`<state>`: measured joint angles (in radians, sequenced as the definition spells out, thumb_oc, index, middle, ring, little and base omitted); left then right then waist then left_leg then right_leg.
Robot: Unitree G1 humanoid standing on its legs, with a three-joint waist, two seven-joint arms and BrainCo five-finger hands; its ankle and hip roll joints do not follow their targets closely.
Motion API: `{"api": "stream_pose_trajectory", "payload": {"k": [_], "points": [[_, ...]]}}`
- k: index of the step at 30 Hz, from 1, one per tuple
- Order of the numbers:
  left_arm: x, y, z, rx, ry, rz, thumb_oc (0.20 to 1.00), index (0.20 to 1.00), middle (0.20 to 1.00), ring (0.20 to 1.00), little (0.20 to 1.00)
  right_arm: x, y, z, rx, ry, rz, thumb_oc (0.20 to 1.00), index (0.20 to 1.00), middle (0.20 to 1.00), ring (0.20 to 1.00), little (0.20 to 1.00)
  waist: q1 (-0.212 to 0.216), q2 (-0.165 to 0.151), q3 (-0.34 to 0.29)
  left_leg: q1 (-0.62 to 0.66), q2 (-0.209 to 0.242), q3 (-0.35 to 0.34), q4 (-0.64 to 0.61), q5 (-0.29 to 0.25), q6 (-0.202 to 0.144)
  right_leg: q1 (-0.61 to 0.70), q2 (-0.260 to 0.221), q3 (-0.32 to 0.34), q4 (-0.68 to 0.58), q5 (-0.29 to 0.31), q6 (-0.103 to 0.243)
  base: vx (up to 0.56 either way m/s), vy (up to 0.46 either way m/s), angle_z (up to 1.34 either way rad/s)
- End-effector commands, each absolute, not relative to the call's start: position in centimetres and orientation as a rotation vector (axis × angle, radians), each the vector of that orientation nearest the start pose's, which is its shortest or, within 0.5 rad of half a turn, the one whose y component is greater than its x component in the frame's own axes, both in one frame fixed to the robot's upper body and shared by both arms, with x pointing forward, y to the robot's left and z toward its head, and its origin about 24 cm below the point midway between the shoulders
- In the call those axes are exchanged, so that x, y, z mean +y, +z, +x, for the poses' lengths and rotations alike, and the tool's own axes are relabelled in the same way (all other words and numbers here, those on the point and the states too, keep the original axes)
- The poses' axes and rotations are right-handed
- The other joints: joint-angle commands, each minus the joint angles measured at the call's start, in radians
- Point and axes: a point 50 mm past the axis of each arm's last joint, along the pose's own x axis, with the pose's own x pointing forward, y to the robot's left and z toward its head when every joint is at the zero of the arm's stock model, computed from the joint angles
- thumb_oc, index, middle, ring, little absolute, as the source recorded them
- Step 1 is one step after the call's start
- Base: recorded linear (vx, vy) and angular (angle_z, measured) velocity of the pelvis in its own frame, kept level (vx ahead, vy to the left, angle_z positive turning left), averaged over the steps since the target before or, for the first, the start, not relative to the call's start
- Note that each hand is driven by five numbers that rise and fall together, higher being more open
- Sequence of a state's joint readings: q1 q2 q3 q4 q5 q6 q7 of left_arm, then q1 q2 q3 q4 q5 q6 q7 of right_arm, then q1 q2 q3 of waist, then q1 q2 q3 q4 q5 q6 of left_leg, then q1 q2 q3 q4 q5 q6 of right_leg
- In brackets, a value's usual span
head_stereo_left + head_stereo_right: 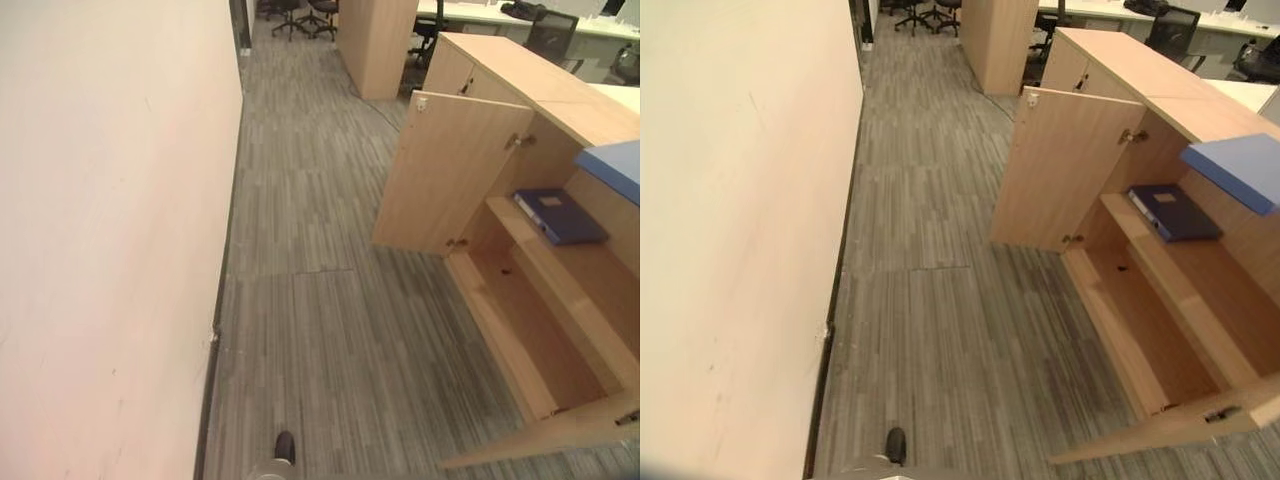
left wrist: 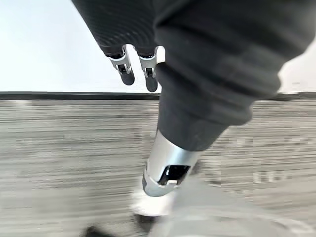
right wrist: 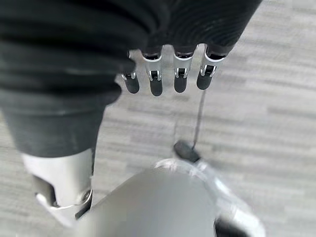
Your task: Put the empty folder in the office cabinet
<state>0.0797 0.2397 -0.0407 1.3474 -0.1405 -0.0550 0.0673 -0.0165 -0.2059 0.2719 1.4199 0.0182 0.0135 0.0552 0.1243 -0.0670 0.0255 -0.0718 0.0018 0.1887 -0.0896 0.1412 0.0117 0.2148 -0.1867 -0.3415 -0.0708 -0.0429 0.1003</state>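
From the left eye view, a wooden office cabinet [image 1: 560, 300] stands on the grey striped floor [image 1: 320, 300] with both doors open. One open door [image 1: 450, 170] swings out over the floor. A dark blue folder [image 1: 560, 216] lies flat on the upper shelf [image 1: 590, 265], near the shelf's back end. The lower shelf [image 1: 530, 335] is bare wood. A light blue folder [image 1: 612, 168] lies on top of the cabinet, at its front edge. A plain pale wall [image 1: 100, 240] runs along the other side of the floor.

The right eye view has the same things. Far down the floor there are black office chairs [image 1: 925, 14] and desks [image 1: 1140, 15].

In the left wrist view, the left hand [image 2: 136, 66] hangs over the floor near the foot of the wall. Its fingers [image 2: 126, 71] are straight and loose, and it holds nothing.

In the right wrist view, the right hand [image 3: 168, 71] hangs over the floor too. Its fingers [image 3: 180, 79] point down in a row, loose, and nothing is in them.
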Motion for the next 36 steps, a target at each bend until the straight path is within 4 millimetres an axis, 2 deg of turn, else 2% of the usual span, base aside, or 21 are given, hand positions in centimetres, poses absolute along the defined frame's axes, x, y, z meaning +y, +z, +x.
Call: {"api": "stream_pose_trajectory", "payload": {"k": [1,4,6,7,8,9,10,12,15,17,19,20,22,24,27,28,30,32,33,35,36], "points": [[24.4,-16.8,3.4,1.358,0.225,0.206,1.0,1.0,1.0,1.0,1.0,-22.7,-17.0,6.7,1.428,0.126,-0.344,1.0,1.0,1.0,1.0,1.0,0.057,0.017,-0.01,-0.056,-0.012,-0.062,0.002,-0.028,-0.031,0.034,-0.063,-0.011,0.074,0.025,0.091,0.2,0.251,-0.03],[24.3,-16.8,4.5,1.33,0.177,0.24,1.0,1.0,1.0,1.0,1.0,-22.3,-16.8,8.2,1.376,0.147,-0.35,1.0,1.0,1.0,1.0,1.0,0.058,0.014,-0.023,-0.018,-0.084,-0.07,0.002,-0.072,0.005,0.004,-0.16,-0.03,0.209,0.108,0.119,0.19,0.292,0.01],[24.2,-16.8,4.8,1.327,0.15,0.256,1.0,1.0,1.0,1.0,1.0,-22.0,-16.6,9.3,1.34,0.162,-0.355,1.0,1.0,1.0,1.0,1.0,0.046,0.023,-0.01,0.02,-0.133,-0.084,0.002,-0.103,0.04,-0.046,-0.233,-0.021,0.379,0.218,0.108,0.2,0.339,0.15],[24.2,-16.8,4.6,1.336,0.139,0.266,1.0,1.0,1.0,1.0,1.0,-21.8,-16.5,9.8,1.316,0.168,-0.358,1.0,1.0,1.0,1.0,1.0,0.04,0.023,0.001,0.05,-0.158,-0.094,0.002,-0.14,0.049,-0.059,-0.268,-0.01,0.462,0.234,0.11,0.21,0.323,0.25],[24.2,-16.8,4.5,1.345,0.132,0.272,1.0,1.0,1.0,1.0,1.0,-21.4,-16.4,10.5,1.287,0.18,-0.355,1.0,1.0,1.0,1.0,1.0,0.038,0.028,0.009,0.069,-0.165,-0.091,0.002,-0.157,0.057,-0.078,-0.295,-0.031,0.514,0.256,0.107,0.28,0.35,0.31],[24.1,-16.9,4.1,1.363,0.127,0.271,1.0,1.0,1.0,1.0,1.0,-20.5,-16.2,11.6,1.235,0.196,-0.342,1.0,1.0,1.0,1.0,1.0,0.031,0.042,0.025,0.104,-0.161,-0.072,0.002,-0.184,0.066,-0.123,-0.333,-0.093,0.568,0.281,0.11,0.16,0.242,0.22],[24.1,-16.9,4.1,1.363,0.127,0.271,1.0,1.0,1.0,1.0,1.0,-20.5,-16.2,11.6,1.235,0.196,-0.342,1.0,1.0,1.0,1.0,1.0,0.031,0.041,0.027,0.106,-0.162,-0.072,0.002,-0.185,0.067,-0.123,-0.335,-0.091,0.57,0.28,0.111,0.19,0.181,0.01],[23.5,-17.0,4.0,1.361,0.101,0.267,1.0,1.0,1.0,1.0,1.0,-19.8,-15.7,13.4,1.168,0.239,-0.367,1.0,1.0,1.0,1.0,1.0,-0.001,0.082,0.065,0.147,-0.112,-0.07,0.002,-0.183,0.062,-0.233,-0.244,-0.115,0.55,0.189,0.072,0.16,-0.003,-0.24],[22.9,-17.2,3.6,1.374,0.056,0.268,1.0,1.0,1.0,1.0,1.0,-20.3,-15.4,14.1,1.154,0.211,-0.368,1.0,1.0,1.0,1.0,1.0,-0.03,0.098,0.105,0.203,-0.094,-0.069,0.002,-0.206,0.05,-0.33,-0.131,-0.137,0.414,0.177,0.069,0.16,-0.076,-0.13],[23.0,-17.2,3.2,1.39,0.047,0.275,1.0,1.0,1.0,1.0,1.0,-20.7,-15.5,13.8,1.167,0.151,-0.322,1.0,1.0,1.0,1.0,1.0,-0.053,0.078,0.123,0.253,-0.09,-0.075,0.002,-0.24,0.029,-0.353,-0.026,-0.159,0.197,0.226,0.085,0.26,-0.181,-0.26],[23.2,-17.2,3.2,1.394,0.048,0.277,1.0,1.0,1.0,1.0,1.0,-20.9,-15.6,13.6,1.175,0.123,-0.299,1.0,1.0,1.0,1.0,1.0,-0.059,0.073,0.122,0.265,-0.088,-0.077,0.002,-0.251,0.024,-0.36,-0.008,-0.16,0.155,0.236,0.087,0.22,-0.137,0.0],[23.3,-17.2,3.0,1.403,0.052,0.276,1.0,1.0,1.0,1.0,1.0,-21.3,-15.8,12.8,1.198,0.068,-0.245,1.0,1.0,1.0,1.0,1.0,-0.062,0.065,0.11,0.279,-0.083,-0.077,0.002,-0.274,0.017,-0.336,0.006,-0.184,0.088,0.228,0.081,0.16,-0.105,0.19],[23.3,-17.2,2.7,1.414,0.059,0.273,1.0,1.0,1.0,1.0,1.0,-21.5,-15.9,12.2,1.212,0.043,-0.231,1.0,1.0,1.0,1.0,1.0,-0.06,0.061,0.099,0.282,-0.08,-0.067,0.002,-0.286,0.016,-0.308,0.009,-0.212,0.063,0.226,0.074,0.26,-0.135,0.31],[23.3,-17.3,1.9,1.44,0.092,0.249,1.0,1.0,1.0,1.0,1.0,-22.1,-16.1,11.3,1.241,-0.001,-0.209,1.0,1.0,1.0,1.0,1.0,-0.061,0.069,0.064,0.307,-0.046,-0.057,0.002,-0.297,0.004,-0.291,0.033,-0.213,0.071,0.193,0.054,0.38,-0.173,0.02],[23.6,-17.2,2.1,1.432,0.135,0.233,1.0,1.0,1.0,1.0,1.0,-22.4,-16.1,10.9,1.252,-0.024,-0.209,1.0,1.0,1.0,1.0,1.0,-0.061,0.068,0.053,0.328,-0.004,-0.039,0.028,-0.312,-0.017,-0.267,0.06,-0.2,0.083,0.15,0.033,0.25,-0.184,-0.11],[23.7,-17.2,2.3,1.425,0.146,0.23,1.0,1.0,1.0,1.0,1.0,-22.5,-16.2,10.7,1.256,-0.034,-0.201,1.0,1.0,1.0,1.0,1.0,-0.064,0.063,0.051,0.319,0.015,-0.027,0.074,-0.323,-0.031,-0.256,0.068,-0.196,0.087,0.133,0.024,0.22,-0.218,-0.08],[23.8,-17.1,2.8,1.405,0.168,0.217,1.0,1.0,1.0,1.0,1.0,-22.6,-16.2,10.6,1.257,-0.046,-0.198,1.0,1.0,1.0,1.0,1.0,-0.07,0.048,0.056,0.289,0.071,0.003,0.212,-0.302,-0.069,-0.226,0.087,-0.188,0.085,0.11,0.004,0.22,-0.263,-0.07],[24.1,-17.0,3.5,1.379,0.185,0.213,1.0,1.0,1.0,1.0,1.0,-22.7,-16.1,10.8,1.255,-0.035,-0.216,1.0,1.0,1.0,1.0,1.0,-0.069,0.031,0.068,0.21,0.13,0.022,0.428,-0.243,-0.092,-0.187,0.11,-0.179,0.07,0.085,-0.027,0.17,-0.312,-0.12],[24.1,-16.9,4.1,1.357,0.185,0.219,1.0,1.0,1.0,1.0,1.0,-22.8,-16.1,10.7,1.263,-0.022,-0.238,1.0,1.0,1.0,1.0,1.0,-0.061,0.021,0.08,0.161,0.151,0.017,0.569,-0.189,-0.096,-0.168,0.123,-0.17,0.065,0.068,-0.048,0.16,-0.344,-0.28],[24.0,-16.8,5.1,1.323,0.185,0.221,1.0,1.0,1.0,1.0,1.0,-23.2,-16.1,10.5,1.27,-0.031,-0.253,1.0,1.0,1.0,1.0,1.0,-0.045,0.011,0.104,0.062,0.182,0.005,0.786,-0.138,-0.1,-0.136,0.144,-0.16,0.056,0.035,-0.083,0.13,-0.272,-0.33],[23.8,-16.8,5.4,1.309,0.185,0.212,1.0,1.0,1.0,1.0,1.0,-23.5,-16.1,10.2,1.28,-0.036,-0.263,1.0,1.0,1.0,1.0,1.0,-0.04,0.005,0.111,0.028,0.201,0.013,0.805,-0.118,-0.095,-0.121,0.148,-0.156,0.05,0.025,-0.088,0.12,-0.165,-0.41]]}}
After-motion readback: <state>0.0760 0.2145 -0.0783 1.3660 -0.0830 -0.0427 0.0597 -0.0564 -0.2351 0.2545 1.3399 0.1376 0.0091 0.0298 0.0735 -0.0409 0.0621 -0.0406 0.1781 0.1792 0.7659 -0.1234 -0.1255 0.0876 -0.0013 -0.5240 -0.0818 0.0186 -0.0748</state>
